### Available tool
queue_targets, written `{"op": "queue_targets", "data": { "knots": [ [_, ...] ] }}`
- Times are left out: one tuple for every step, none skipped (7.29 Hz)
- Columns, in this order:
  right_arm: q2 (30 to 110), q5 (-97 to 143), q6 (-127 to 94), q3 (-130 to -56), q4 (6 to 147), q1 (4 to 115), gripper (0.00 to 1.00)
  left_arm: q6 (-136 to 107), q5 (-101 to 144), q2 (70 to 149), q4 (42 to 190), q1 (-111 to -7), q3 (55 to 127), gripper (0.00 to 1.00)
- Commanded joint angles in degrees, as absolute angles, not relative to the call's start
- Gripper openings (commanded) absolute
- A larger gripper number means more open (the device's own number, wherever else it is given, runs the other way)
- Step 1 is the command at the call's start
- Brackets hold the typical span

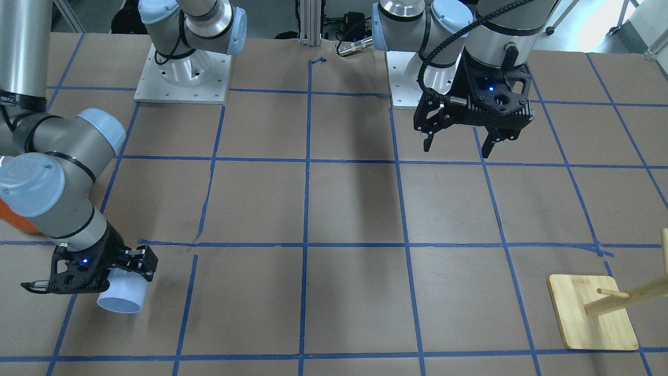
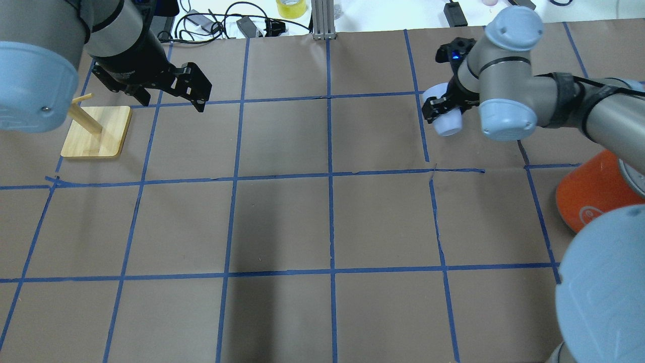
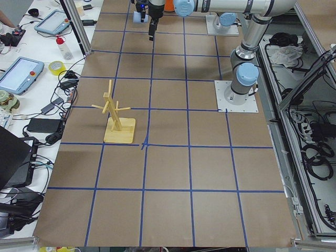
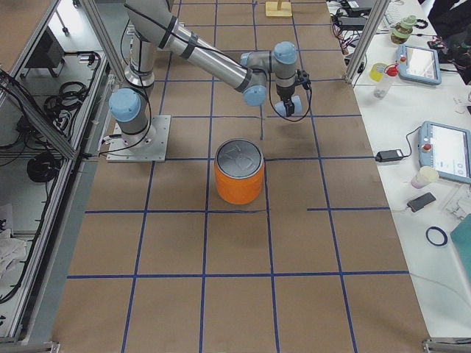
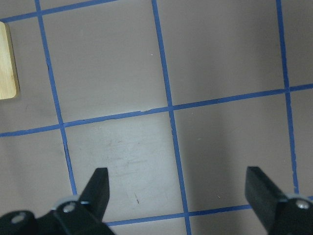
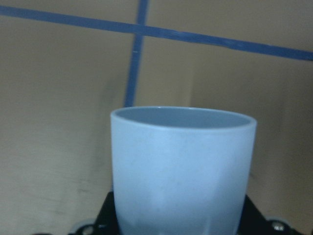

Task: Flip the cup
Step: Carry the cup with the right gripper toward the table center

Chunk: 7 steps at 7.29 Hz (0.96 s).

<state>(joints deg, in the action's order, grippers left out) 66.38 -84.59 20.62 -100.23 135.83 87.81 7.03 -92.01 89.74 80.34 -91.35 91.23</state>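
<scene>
The right gripper [image 1: 117, 275] has its fingers [image 1: 145, 263] clamped on the cup [image 1: 121, 295] by the base. The cup is tipped sideways above the worktop [image 1: 355, 209], near the operators' edge at the robot's right end. The left gripper [image 1: 456, 145] hangs with fingers spread wide, holding nothing.

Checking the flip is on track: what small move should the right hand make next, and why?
Probably roll the right hand at the wrist to turn the cup over before letting go: it is shut on the cup, held on its side, rim away from the hand.
</scene>
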Motion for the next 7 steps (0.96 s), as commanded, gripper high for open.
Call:
{"op": "queue_targets", "data": {
  "knots": [
    [65.2, -82.2, 31.8, -99.1, 138.8, 98.8, 0.33, 7.0, -92.0, 89.7, 80.3, -91.3, 91.2, 1.00],
    [65.0, -82.4, 38.4, -99.1, 140.9, 103.1, 0.33, 7.1, -91.9, 89.6, 80.3, -91.3, 91.1, 1.00],
    [64.4, -83.6, 46.8, -99.1, 142.2, 106.4, 0.33, 7.1, -91.9, 89.6, 80.3, -91.3, 91.1, 1.00],
    [64.1, -83.6, 51.5, -98.5, 144.1, 109.3, 0.34, 7.2, -92.0, 89.6, 80.3, -91.3, 91.1, 1.00],
    [62.2, -83.8, 59.1, -97.7, 144.5, 112.3, 0.34, 7.2, -91.9, 89.6, 80.4, -91.3, 91.1, 1.00],
    [60.4, -84.7, 68.5, -97.8, 144.5, 113.4, 0.35, 7.2, -91.9, 89.6, 80.3, -91.3, 91.1, 1.00],
    [59.9, -86.6, 70.7, -98.0, 144.3, 113.6, 0.37, 7.2, -91.9, 89.6, 80.4, -91.3, 91.1, 1.00]
  ]
}}
